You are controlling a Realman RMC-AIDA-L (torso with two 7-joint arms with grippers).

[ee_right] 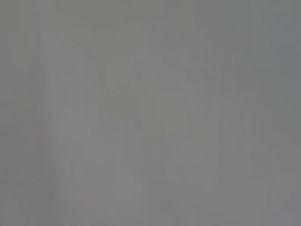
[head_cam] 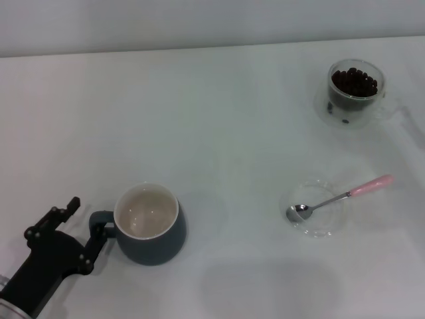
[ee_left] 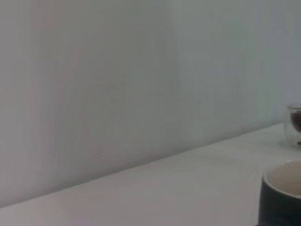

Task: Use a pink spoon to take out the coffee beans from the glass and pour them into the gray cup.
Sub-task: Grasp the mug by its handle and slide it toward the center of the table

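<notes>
While left gripper (head_cam: 78,232) fingers (head_cam: 93,249) spread wide, flanking gray cup (head_cam: 151,226) handle

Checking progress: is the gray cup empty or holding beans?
Empty: the gray cup shows only its bare cream inside; the beans sit in the glass.

My head view is evenly bright with soft shadows; my right wrist view is perhaps wholly defocused, a featureless gray blur.
</notes>
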